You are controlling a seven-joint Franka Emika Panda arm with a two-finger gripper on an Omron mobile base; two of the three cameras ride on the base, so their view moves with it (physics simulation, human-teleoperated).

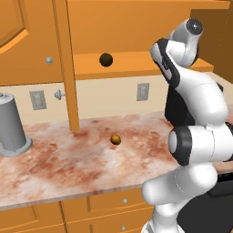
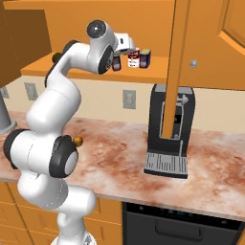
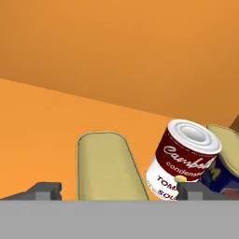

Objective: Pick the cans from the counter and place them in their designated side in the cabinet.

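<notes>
All three cans stand on the orange shelf [image 2: 158, 64] of the cabinet. The red-and-white can [image 2: 133, 58] [image 3: 184, 158] is in the middle, and a dark blue can [image 2: 145, 58] [image 3: 224, 165] is on its far side. The other dark blue can [image 2: 116, 62] sits partly behind my arm. In the hand view its yellowish top [image 3: 109, 165] lies between my fingertips, with a gap on each side. My gripper [image 2: 123, 48] [image 3: 116, 189] is open just above it. The marbled counter [image 1: 68, 159] [image 2: 119, 153] lies below.
An open cabinet door stands edge-on [image 1: 68, 68] [image 2: 174, 67] beside the shelf. A dark ball [image 1: 106, 59] rests on the shelf's left part. On the counter are a small brown ball [image 1: 115, 139], a grey metal cylinder [image 1: 11, 123] and a dark coffee machine [image 2: 167, 139].
</notes>
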